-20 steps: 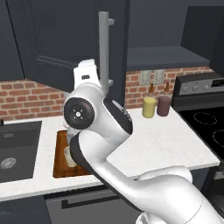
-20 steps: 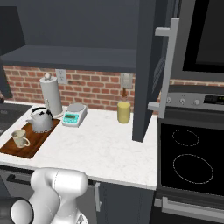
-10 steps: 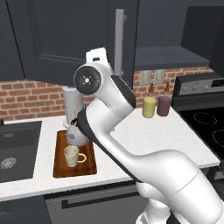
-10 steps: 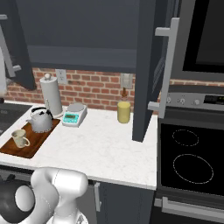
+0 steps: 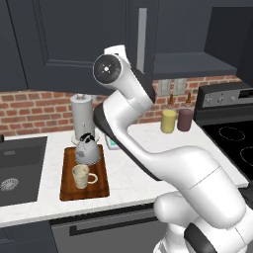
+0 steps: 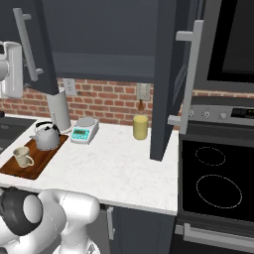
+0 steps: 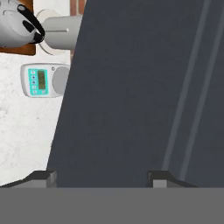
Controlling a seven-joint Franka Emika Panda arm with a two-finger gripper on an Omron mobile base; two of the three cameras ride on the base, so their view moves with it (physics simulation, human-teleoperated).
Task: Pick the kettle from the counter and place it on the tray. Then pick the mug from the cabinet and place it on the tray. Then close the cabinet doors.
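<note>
Two items, kettle (image 5: 88,149) and mug (image 5: 82,176), already sit on the tray (image 5: 66,190). The pincer (image 7: 99,177), tips spread and empty, faces the left cabinet door (image 7: 144,96) panel; that door's long axis stands vertical, above the tray.

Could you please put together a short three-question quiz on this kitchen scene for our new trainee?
1. True or false: the mug stands on the tray.
2. What sits on the tray behind the mug? A) kettle B) kitchen scale C) yellow cup
3. Fill in: in the right base view, the cabinet doors stand ____.

Key: 1 true; 2 A; 3 open.
</note>
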